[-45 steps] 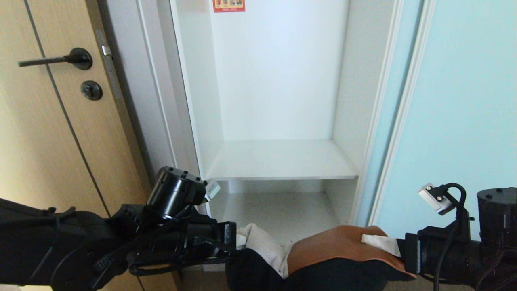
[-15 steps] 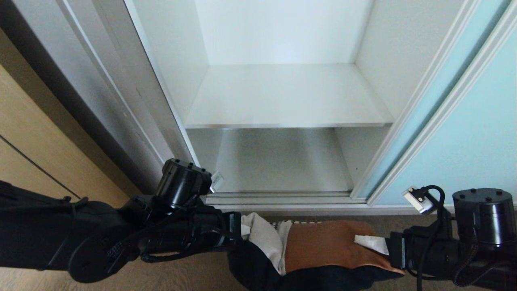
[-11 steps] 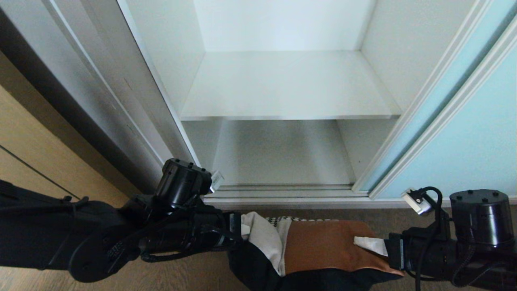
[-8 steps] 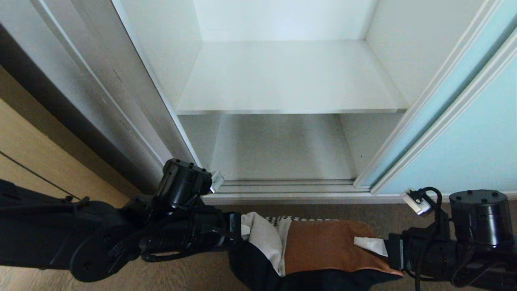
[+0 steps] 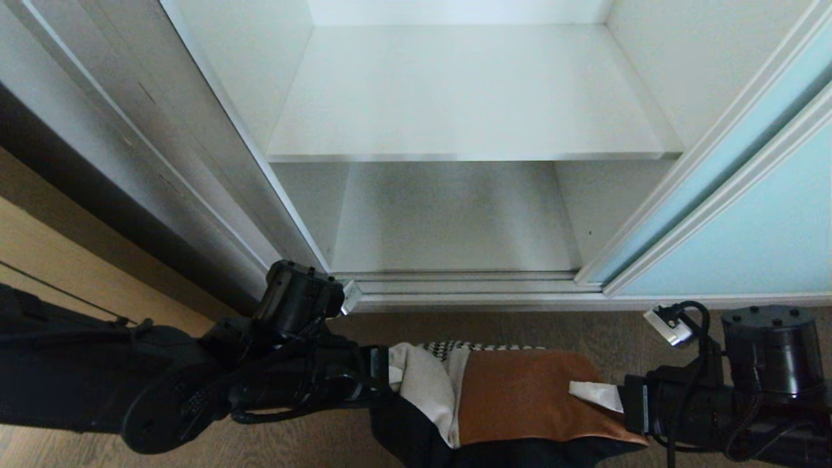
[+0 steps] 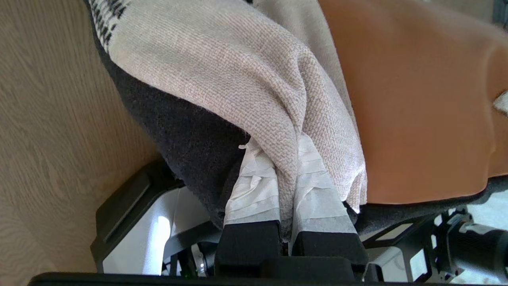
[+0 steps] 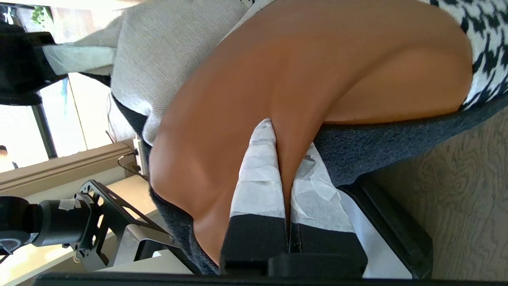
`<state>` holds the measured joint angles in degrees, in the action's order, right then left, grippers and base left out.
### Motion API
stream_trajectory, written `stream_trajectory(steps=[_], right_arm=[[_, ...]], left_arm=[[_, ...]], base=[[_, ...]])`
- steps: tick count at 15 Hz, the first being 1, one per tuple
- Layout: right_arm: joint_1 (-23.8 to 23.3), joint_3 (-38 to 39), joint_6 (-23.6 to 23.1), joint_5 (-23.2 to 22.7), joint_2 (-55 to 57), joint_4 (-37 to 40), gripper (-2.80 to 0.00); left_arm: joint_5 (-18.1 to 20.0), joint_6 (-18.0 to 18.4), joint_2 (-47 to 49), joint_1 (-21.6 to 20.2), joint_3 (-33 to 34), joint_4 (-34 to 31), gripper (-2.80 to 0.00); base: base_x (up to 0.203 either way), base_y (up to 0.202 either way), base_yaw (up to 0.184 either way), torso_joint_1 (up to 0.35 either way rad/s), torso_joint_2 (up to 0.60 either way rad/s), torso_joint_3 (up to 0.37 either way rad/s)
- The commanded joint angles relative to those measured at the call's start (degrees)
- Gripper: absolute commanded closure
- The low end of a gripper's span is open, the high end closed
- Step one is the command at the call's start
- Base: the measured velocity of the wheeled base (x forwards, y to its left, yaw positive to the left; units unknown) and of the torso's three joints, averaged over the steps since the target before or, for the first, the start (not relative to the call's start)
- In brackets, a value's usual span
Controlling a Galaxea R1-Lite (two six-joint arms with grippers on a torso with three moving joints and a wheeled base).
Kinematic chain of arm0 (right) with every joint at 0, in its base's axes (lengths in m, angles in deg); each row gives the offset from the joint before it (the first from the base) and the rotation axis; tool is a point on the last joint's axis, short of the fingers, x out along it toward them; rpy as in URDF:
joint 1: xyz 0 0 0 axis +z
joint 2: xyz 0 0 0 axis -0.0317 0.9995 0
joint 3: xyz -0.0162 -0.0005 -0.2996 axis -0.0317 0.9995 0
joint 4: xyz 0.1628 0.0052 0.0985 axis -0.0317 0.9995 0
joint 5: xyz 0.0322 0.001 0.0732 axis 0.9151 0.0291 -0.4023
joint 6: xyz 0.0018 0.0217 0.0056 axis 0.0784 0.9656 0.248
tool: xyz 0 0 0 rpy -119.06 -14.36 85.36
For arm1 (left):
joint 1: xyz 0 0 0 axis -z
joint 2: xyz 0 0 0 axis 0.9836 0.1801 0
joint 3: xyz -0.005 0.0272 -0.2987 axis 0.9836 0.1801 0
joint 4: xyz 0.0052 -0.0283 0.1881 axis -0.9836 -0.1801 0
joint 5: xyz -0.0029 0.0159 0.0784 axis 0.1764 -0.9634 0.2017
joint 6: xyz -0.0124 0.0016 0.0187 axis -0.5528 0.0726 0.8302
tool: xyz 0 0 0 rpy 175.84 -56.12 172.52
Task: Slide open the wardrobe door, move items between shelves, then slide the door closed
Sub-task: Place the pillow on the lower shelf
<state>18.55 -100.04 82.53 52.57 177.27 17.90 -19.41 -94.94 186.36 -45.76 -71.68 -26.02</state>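
While the door [image 5: 747, 214] stands slid to the right, the wardrobe shows two bare shelves: upper shelf [image 5: 468, 97], lower shelf [image 5: 455, 221]. The bundle [image 5: 513, 403] hangs in front over the floor [image 5: 507, 325]. Left gripper [image 6: 283, 159] is clamped on its pale knit edge; right gripper [image 7: 283, 159] is clamped on its tan piece.
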Motion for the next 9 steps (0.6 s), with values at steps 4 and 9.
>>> stream_trajectory(steps=[4, 9], right_arm=[[0.02, 0.0, 0.15, -0.17, 0.17, -0.19, 0.0], [0.02, 0.29, 0.08, -0.14, 2.77, -1.82, 0.0]], left_arm=[[0.01, -0.25, 1.1, -0.02, -0.14, 0.08, 0.0], [-0.24, -0.2, 3.48, -0.02, -0.52, 0.8, 0.0]], base=[[0.0, 0.0, 0.0, 0.003, 0.0, -0.008], [0.0, 0.0, 0.0, 0.0, 0.0, 0.0]])
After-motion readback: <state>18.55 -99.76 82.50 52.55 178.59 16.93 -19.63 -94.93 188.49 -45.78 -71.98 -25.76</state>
